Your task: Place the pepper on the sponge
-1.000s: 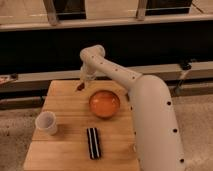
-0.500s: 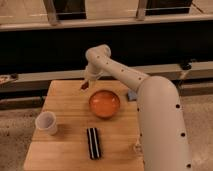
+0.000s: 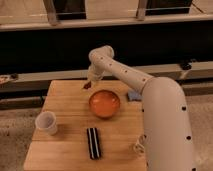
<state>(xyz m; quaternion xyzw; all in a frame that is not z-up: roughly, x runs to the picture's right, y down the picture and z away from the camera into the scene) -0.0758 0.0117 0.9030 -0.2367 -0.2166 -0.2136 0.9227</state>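
Note:
The pepper (image 3: 87, 85) is a small dark red piece at the tip of my gripper (image 3: 90, 82), which is shut on it just above the back of the wooden table (image 3: 65, 102). The gripper hangs to the back left of the orange bowl (image 3: 104, 103). The sponge (image 3: 133, 95) is a pale grey-blue pad right of the bowl, partly hidden behind my white arm (image 3: 150, 95). About a bowl's width separates the pepper from the sponge.
A white cup (image 3: 46, 122) stands near the table's left edge. A black ribbed bar (image 3: 93, 142) lies at the front middle. A dark wall and a low ledge run behind the table.
The gripper has shifted a little to the right along the table's back edge, carrying the pepper with it. Bowl, cup and bar have not moved.

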